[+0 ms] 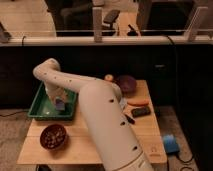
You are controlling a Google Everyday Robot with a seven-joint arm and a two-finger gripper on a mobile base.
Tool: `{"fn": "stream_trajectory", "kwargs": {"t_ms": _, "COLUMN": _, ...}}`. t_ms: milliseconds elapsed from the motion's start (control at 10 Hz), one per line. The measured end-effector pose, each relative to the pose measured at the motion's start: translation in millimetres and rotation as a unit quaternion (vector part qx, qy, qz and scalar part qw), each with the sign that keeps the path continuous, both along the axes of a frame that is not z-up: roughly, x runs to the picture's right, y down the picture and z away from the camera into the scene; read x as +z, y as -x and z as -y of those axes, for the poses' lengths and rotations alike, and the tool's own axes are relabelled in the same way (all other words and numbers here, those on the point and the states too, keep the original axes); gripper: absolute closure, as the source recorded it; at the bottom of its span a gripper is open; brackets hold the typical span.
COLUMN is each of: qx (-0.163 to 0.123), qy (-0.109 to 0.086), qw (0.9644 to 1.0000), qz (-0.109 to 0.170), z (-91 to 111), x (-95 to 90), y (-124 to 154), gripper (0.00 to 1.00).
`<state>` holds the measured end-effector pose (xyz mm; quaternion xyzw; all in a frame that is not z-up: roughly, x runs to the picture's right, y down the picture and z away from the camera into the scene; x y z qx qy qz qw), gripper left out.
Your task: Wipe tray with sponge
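Gripper [59, 100] lowered inside green tray [38, 108], its grip impossible to tell, light blue sponge [60, 105] at its tip, brown bowl [53, 136] near tray on wooden table [76, 150]

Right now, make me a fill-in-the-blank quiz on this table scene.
1. The gripper is down in the tray, whose colour is ___.
2. In the tray, right at the gripper, lies the small pale blue ___.
3. The bowl just in front of the tray is dark ___.

Missing words: green; sponge; brown.
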<state>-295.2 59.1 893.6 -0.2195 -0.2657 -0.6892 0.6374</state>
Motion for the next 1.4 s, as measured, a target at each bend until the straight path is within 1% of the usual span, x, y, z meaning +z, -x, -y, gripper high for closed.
{"fn": "stream_trajectory", "kwargs": {"t_ms": 100, "qx": 0.001, "qy": -0.005, "qw": 1.0000, "qz": 0.001, "z": 5.4, "x": 4.5, "y": 4.6, "gripper": 1.00}}
{"fn": "stream_trajectory", "kwargs": {"t_ms": 200, "qx": -0.001, "qy": -0.011, "qw": 0.9999, "qz": 0.005, "z": 9.4, "x": 7.8, "y": 15.4, "gripper": 1.00}}
{"fn": "stream_trajectory", "kwargs": {"t_ms": 300, "qx": -0.005, "qy": -0.014, "qw": 0.9998, "qz": 0.014, "z": 10.7, "x": 10.4, "y": 30.0, "gripper": 1.00}}
{"fn": "stream_trajectory", "kwargs": {"t_ms": 500, "qx": -0.018, "qy": -0.013, "qw": 0.9990, "qz": 0.040, "z": 7.9, "x": 12.2, "y": 63.1, "gripper": 1.00}}
{"fn": "stream_trajectory", "kwargs": {"t_ms": 600, "qx": -0.033, "qy": -0.008, "qw": 0.9975, "qz": 0.062, "z": 1.9, "x": 9.4, "y": 85.5, "gripper": 1.00}}
{"fn": "stream_trajectory", "kwargs": {"t_ms": 800, "qx": -0.051, "qy": 0.002, "qw": 0.9949, "qz": 0.087, "z": -11.6, "x": -0.2, "y": 101.3, "gripper": 1.00}}
{"fn": "stream_trajectory", "kwargs": {"t_ms": 900, "qx": -0.059, "qy": 0.011, "qw": 0.9930, "qz": 0.101, "z": -23.3, "x": -11.5, "y": 105.4, "gripper": 1.00}}
{"fn": "stream_trajectory", "kwargs": {"t_ms": 1100, "qx": -0.064, "qy": 0.019, "qw": 0.9919, "qz": 0.109, "z": -34.0, "x": -23.2, "y": 97.4, "gripper": 1.00}}
{"fn": "stream_trajectory", "kwargs": {"t_ms": 1200, "qx": -0.063, "qy": 0.023, "qw": 0.9918, "qz": 0.109, "z": -40.2, "x": -30.5, "y": 87.0, "gripper": 1.00}}
{"fn": "stream_trajectory", "kwargs": {"t_ms": 1300, "qx": -0.061, "qy": 0.029, "qw": 0.9920, "qz": 0.107, "z": -46.1, "x": -39.5, "y": 69.2, "gripper": 1.00}}
{"fn": "stream_trajectory", "kwargs": {"t_ms": 1400, "qx": -0.058, "qy": 0.029, "qw": 0.9929, "qz": 0.100, "z": -49.3, "x": -44.9, "y": 55.2, "gripper": 1.00}}
